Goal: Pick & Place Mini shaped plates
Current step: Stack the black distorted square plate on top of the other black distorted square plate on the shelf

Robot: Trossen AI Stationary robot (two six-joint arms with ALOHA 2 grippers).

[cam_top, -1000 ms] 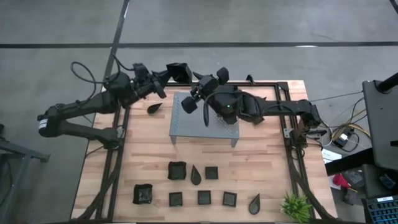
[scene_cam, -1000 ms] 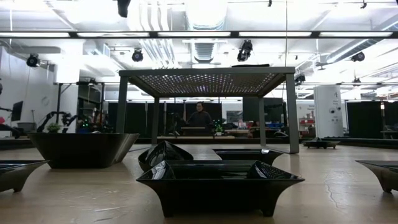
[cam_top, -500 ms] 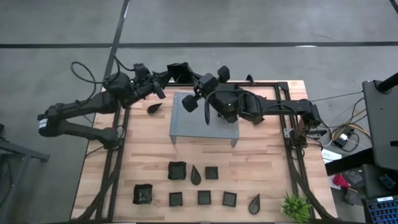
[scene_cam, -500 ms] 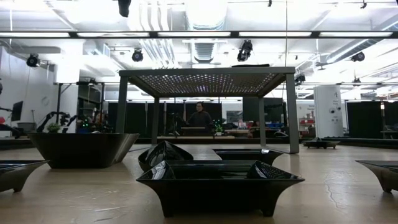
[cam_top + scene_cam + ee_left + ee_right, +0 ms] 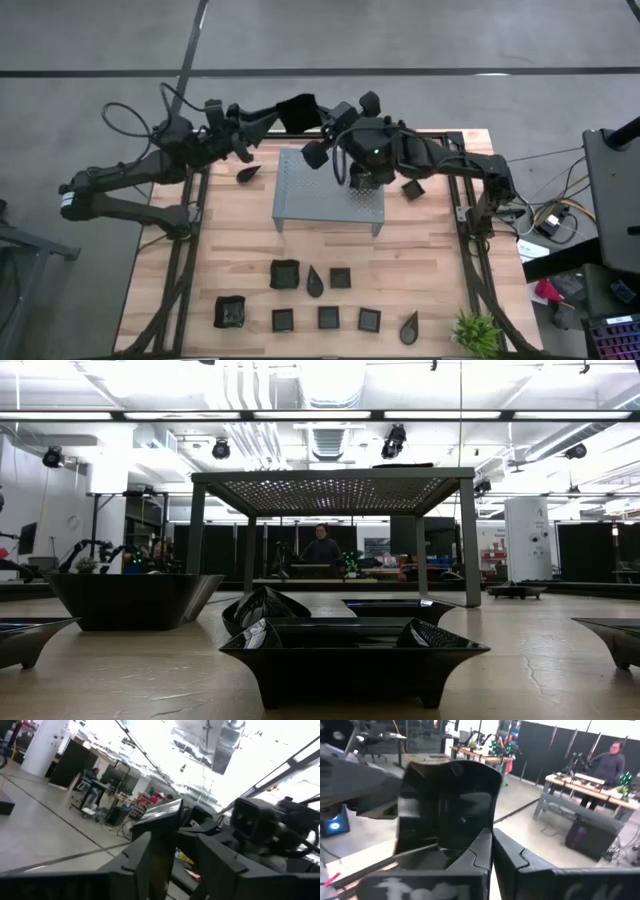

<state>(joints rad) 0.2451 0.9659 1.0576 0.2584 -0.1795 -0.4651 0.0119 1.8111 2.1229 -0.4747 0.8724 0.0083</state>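
Note:
A glossy black square mini plate (image 5: 297, 110) hangs in the air over the table's far edge, between my two grippers. My right gripper (image 5: 322, 128) reaches it from the right and is shut on it; in the right wrist view the plate (image 5: 447, 802) stands upright beyond the closed fingers. My left gripper (image 5: 266, 120) is just left of the plate with its fingers (image 5: 140, 865) apart; the plate's corner (image 5: 161, 817) shows beyond them. A teardrop plate (image 5: 248, 172) lies flat on the table left of the grey rack (image 5: 330, 190). My right gripper pinches the plate's lower rim (image 5: 470, 845) between its two fingers, coming about level from the table's right side. The plate stands on edge, lifted clear of table and rack. My left gripper: I cannot tell whether its open fingers touch the plate's left edge.
The perforated rack (image 5: 335, 485) stands on legs at the table's middle far side. A square plate (image 5: 412, 188) lies right of it. Several more plates (image 5: 300, 275) lie in two rows near the front edge, and a green plant (image 5: 475, 332) stands at the near right corner.
My right gripper has closed in on the plate from the right and taken hold of it, then risen a little. The plate has shifted slightly toward the table's right and stays in the air between the grippers. The left gripper has tipped upward.

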